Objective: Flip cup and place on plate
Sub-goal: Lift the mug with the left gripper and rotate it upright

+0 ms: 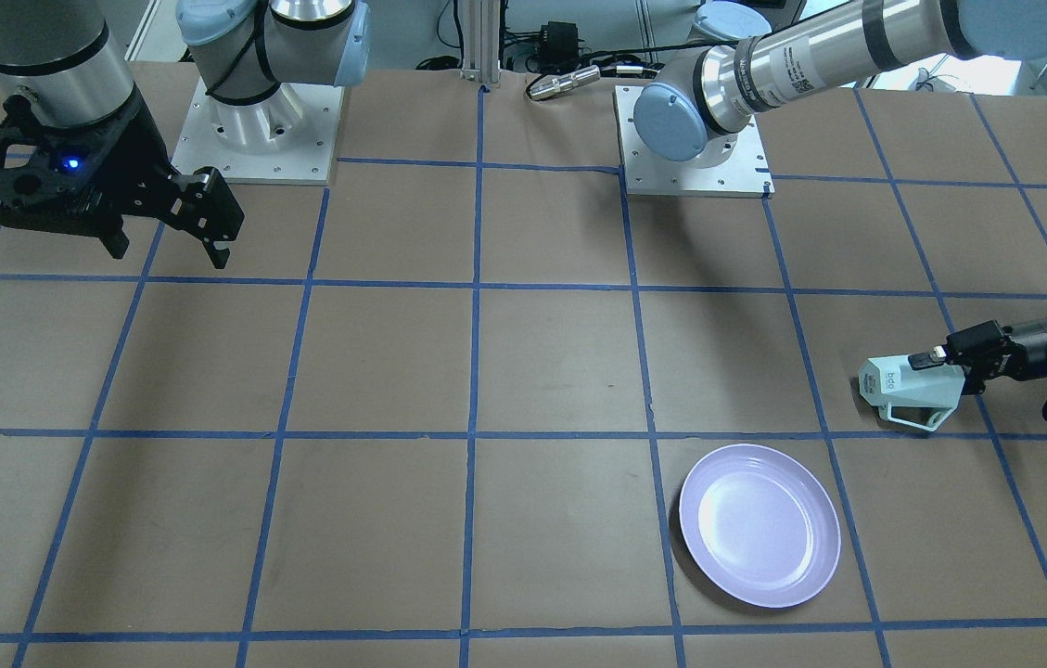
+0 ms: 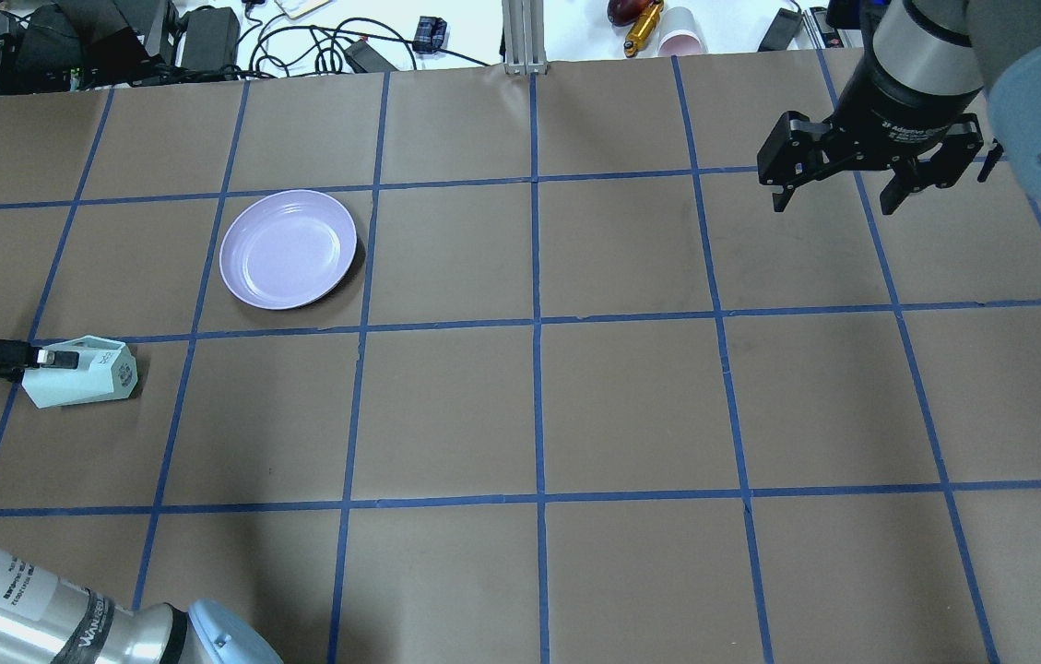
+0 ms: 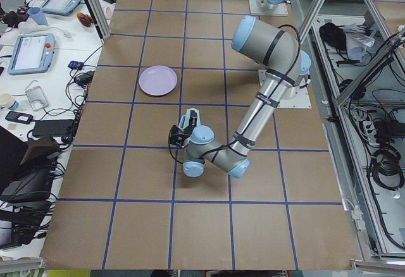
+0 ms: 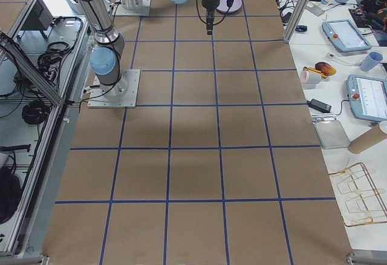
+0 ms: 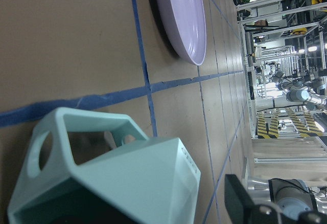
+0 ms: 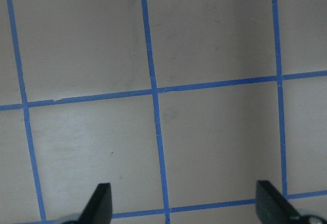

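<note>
The pale mint-green cup point(image 1: 903, 388) lies on its side low over the table, its lettered base towards the table's middle and its handle on the plate's side. It also shows in the overhead view point(image 2: 87, 376) and fills the left wrist view point(image 5: 122, 183). My left gripper point(image 1: 938, 358) is closing on the cup's rim wall, at the overhead view's left edge point(image 2: 42, 358). I cannot tell whether the cup touches the table. The lavender plate point(image 1: 759, 524) lies empty about one tile away point(image 2: 288, 249). My right gripper point(image 2: 833, 201) hangs open and empty above the table's far right point(image 1: 169, 252).
Blue tape lines grid the brown table. The arms' white base plates point(image 1: 254, 139) point(image 1: 746, 172) sit at the robot's edge. Cables, power bricks and a pink paper cup point(image 2: 681, 41) lie beyond the far edge, next to a metal post point(image 2: 525, 37).
</note>
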